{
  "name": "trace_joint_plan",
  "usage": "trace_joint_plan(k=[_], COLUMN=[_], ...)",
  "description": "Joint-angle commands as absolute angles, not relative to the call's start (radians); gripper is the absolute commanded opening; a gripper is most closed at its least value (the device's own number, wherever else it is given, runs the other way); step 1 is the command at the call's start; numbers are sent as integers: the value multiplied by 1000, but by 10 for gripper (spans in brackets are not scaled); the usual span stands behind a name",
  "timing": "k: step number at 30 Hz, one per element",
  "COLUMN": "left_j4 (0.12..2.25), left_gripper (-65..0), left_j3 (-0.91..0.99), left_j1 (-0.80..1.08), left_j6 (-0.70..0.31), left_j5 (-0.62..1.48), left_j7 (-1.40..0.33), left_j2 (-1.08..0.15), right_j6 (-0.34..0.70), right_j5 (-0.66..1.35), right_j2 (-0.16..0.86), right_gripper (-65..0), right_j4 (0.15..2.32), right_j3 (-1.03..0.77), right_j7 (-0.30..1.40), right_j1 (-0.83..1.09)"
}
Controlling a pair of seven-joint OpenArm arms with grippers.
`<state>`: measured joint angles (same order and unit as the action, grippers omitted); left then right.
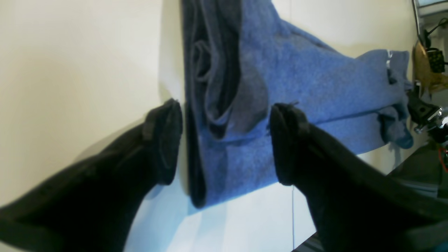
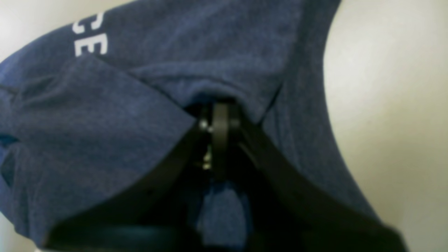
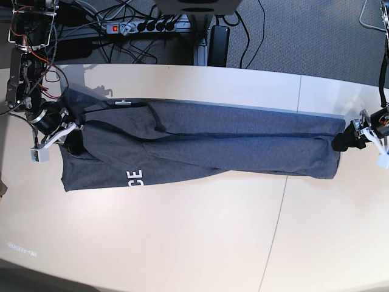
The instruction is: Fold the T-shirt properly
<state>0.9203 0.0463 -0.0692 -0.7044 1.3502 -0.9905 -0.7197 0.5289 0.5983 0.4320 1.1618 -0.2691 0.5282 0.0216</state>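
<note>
The left gripper (image 1: 225, 140) stands with its two black fingers (image 1: 164, 140) spread wide, one on each side of the bunched end of the heathered slate-blue cotton T-shirt (image 3: 200, 149); the cloth lies between them, and they grip nothing. In the base view this gripper (image 3: 341, 141) sits just beside the shirt's far right end.

The right gripper (image 2: 218, 120) is closed, its jaws pressed together on a fold of the T-shirt, with fabric draped over and around the fingertips. White block letters (image 2: 89, 40) show on the cloth just above it. In the base view it (image 3: 73, 131) holds the shirt's left end.

The T-shirt lies stretched in a long, loosely folded band across the pale beige tabletop (image 3: 182, 243), which has a thin seam line (image 3: 281, 201) running through it below the shirt. Beyond the table, past the shirt's upper edge, are grey carpet (image 3: 304, 36), black cables and a power strip (image 3: 143, 25).
</note>
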Motion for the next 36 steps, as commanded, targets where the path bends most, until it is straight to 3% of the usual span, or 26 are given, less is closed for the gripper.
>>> trace_joint_plan(k=[1,28,30,33,34,36], left_j4=[929,929,929,929,929,929], left_gripper=[-219,-230,-319,-610,-650,-650], left_j3=[51,51,51,51,51,51], left_j1=[-83,-100,-100,-100,-100,-100], left_j6=[-698,-698,-698,-698,-698,-698], left_j5=[1345,1251,1251,1240,1224,1190], left_j7=[-991,-943,-934,-899,-880,-844], left_j2=[-739,-667,-667,-668,-667,-667], right_j6=[580,580,580,580,580,580], right_j5=[542,542,542,542,542,542], right_j2=[445,445,445,445,445,445], right_gripper=[-650,-650,-650,-650,-650,-650], right_j4=[1151,1151,1151,1151,1151,1151], right_j3=[-271,-271,-271,-271,-271,-271], right_j7=[603,603,603,603,602,602], right_j1=[25,25,25,25,25,25])
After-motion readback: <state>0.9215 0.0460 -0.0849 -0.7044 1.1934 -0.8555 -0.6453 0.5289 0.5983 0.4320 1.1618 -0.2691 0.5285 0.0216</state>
